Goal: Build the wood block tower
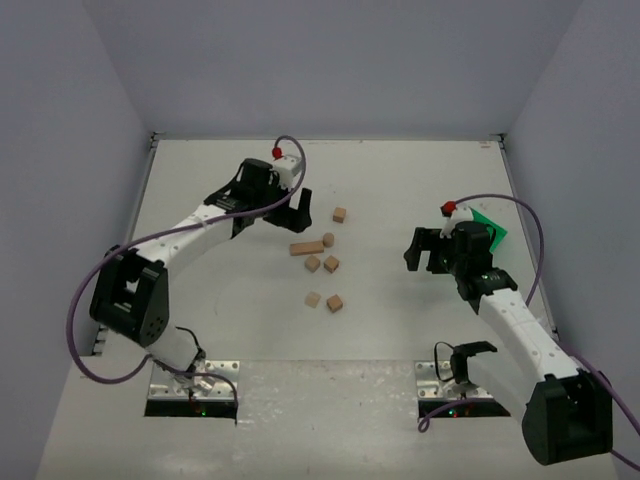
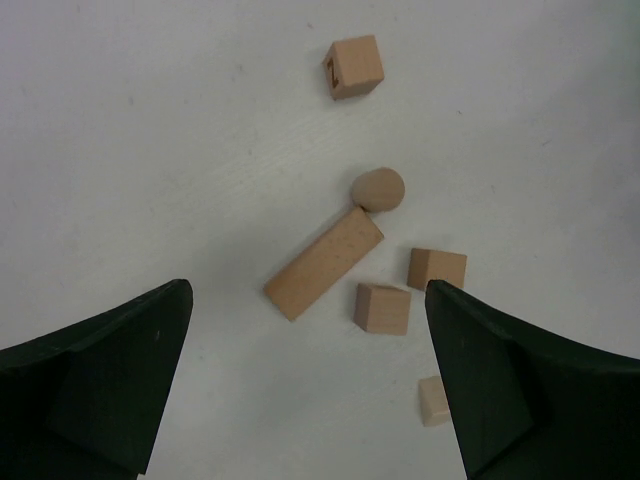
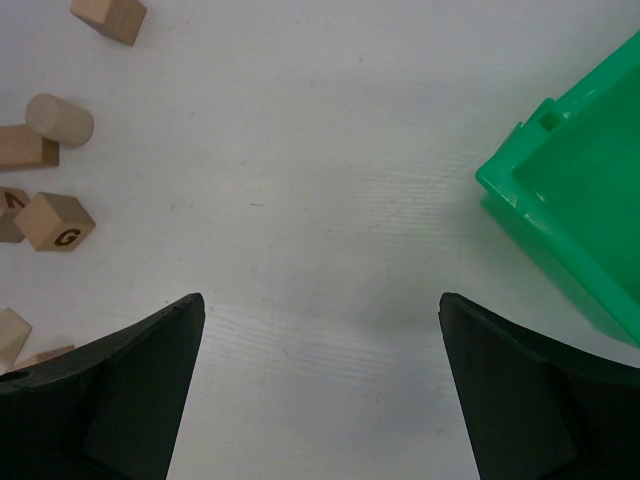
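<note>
Holds the left jaws wide apart above the white worktop [image 2: 150, 130], gripping nothing. Finds between them, a little ahead, a long light-tan wooden bar [image 2: 323, 262] lying aslant, with a short tan wooden cylinder [image 2: 377, 188] touching its far end. Counts two small tan wooden cubes [image 2: 382, 307] just beside the bar, toward the jaw on the view's right, and a lettered cube [image 2: 353, 66] farther ahead. Holds the right jaws equally wide and empty, with a bright green plastic bin [image 3: 570, 190] ahead to their right and the loose blocks well off to their left.
</note>
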You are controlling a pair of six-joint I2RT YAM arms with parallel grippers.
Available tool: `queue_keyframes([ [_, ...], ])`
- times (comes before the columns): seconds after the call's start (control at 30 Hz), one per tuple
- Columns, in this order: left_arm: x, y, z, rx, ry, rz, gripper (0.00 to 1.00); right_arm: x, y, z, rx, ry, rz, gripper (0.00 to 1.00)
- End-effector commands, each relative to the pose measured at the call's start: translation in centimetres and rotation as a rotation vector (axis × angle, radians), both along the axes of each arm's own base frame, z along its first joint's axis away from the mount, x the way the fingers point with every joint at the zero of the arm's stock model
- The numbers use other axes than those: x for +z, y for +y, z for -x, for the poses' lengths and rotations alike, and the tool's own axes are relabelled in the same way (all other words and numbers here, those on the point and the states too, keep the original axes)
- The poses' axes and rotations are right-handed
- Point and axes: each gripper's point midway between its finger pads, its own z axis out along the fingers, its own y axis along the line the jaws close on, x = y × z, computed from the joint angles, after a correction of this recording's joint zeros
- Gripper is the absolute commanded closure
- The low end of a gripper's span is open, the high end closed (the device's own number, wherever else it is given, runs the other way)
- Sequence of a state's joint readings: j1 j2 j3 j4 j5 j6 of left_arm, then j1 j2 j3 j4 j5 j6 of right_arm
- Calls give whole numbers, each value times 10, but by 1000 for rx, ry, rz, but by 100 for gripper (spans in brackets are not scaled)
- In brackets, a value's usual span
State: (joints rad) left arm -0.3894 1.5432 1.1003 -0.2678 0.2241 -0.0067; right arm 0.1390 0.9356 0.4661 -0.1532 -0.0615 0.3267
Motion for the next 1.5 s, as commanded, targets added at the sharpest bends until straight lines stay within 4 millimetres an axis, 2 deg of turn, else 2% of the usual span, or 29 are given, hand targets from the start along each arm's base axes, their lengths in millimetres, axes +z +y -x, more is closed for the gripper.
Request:
queue_keyframes([
  [0.0,3,-21,-44,-394,-121,-211,0,38,11,-10,16,-144,-80,1],
  [0.1,-7,-51,-45,-631,-76,-160,0,38,14,-7,45,-156,-89,1],
  [0.13,0,-57,-45,-688,-90,-159,0,39,9,-8,21,-158,-71,1],
  [0.17,-10,-60,-48,-724,-81,-179,0,39,4,-9,-8,-152,-58,1],
  [0.2,-16,-55,-56,-719,-84,-246,0,37,0,-8,-38,-141,-48,1],
  [0.33,-9,-53,-77,-689,-149,-403,0,33,-11,-9,-113,-140,-37,1],
  [0.4,16,-50,-77,-622,-216,-406,0,35,-12,-12,-125,-139,-40,1],
  [0.47,31,-53,-68,-589,-258,-347,0,34,-15,-13,-142,-135,-33,1],
  [0.53,43,-59,-48,-599,-288,-261,0,33,-18,-15,-164,-127,-27,1],
  [0.67,33,-65,-21,-604,-255,-238,0,28,-13,-17,-146,-116,-43,1],
  [0.8,34,-85,-15,-593,-203,-121,0,25,-13,-19,-149,-94,-33,1],
  [0.87,26,-94,-11,-586,-192,-122,0,25,-17,-20,-169,-84,-19,1],
  [0.93,11,-98,-5,-575,-205,-204,0,21,-19,-17,-179,-63,-13,1],
  [1.0,4,-101,1,-566,-212,-260,0,17,-20,-14,-184,-53,-11,1],
  [1.07,-8,-105,24,-564,-171,-248,0,14,-22,-12,-199,-49,-8,1],
  [1.13,-5,-112,36,-558,-135,-166,0,13,-25,-12,-217,-49,-4,1],
  [1.2,-14,-113,47,-546,-86,-134,0,12,-25,-13,-219,-52,-3,1],
  [1.3,-22,-117,52,-495,-85,-121,0,10,-25,-13,-222,-46,-5,1],
  [1.47,-34,-122,46,-434,-114,-160,6,8,-28,-11,-238,-46,-3,1],
])
